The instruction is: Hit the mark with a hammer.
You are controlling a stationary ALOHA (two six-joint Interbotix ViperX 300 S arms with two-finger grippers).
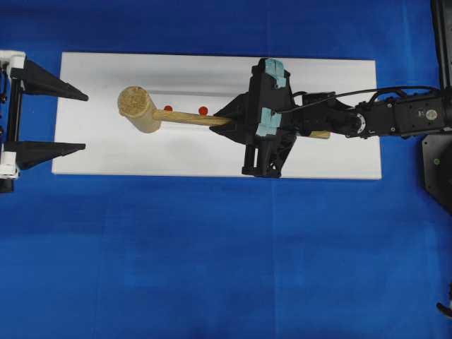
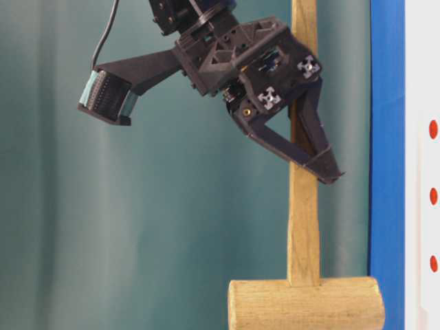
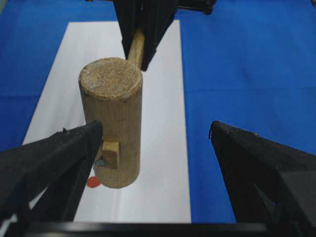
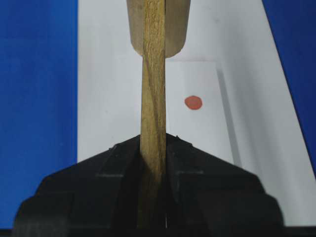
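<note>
The hammer, a light wooden mallet, is over the white board (image 1: 339, 85), with its head (image 1: 138, 108) to the left and its slim handle (image 1: 194, 118) running right. My right gripper (image 1: 227, 119) is shut on the handle (image 4: 153, 98). Red dot marks (image 1: 168, 108) (image 1: 203, 110) lie beside the handle. One mark (image 3: 93, 182) peeks out by the lower end of the head (image 3: 112, 118); contact with the board is unclear. My left gripper (image 1: 83, 116) stands open at the board's left end, facing the head and holding nothing.
Blue cloth (image 1: 212, 268) surrounds the board on all sides. A black mount (image 1: 438, 162) stands at the right edge. In the table-level view three red marks (image 2: 433, 196) line the board's edge, beside the hammer's handle.
</note>
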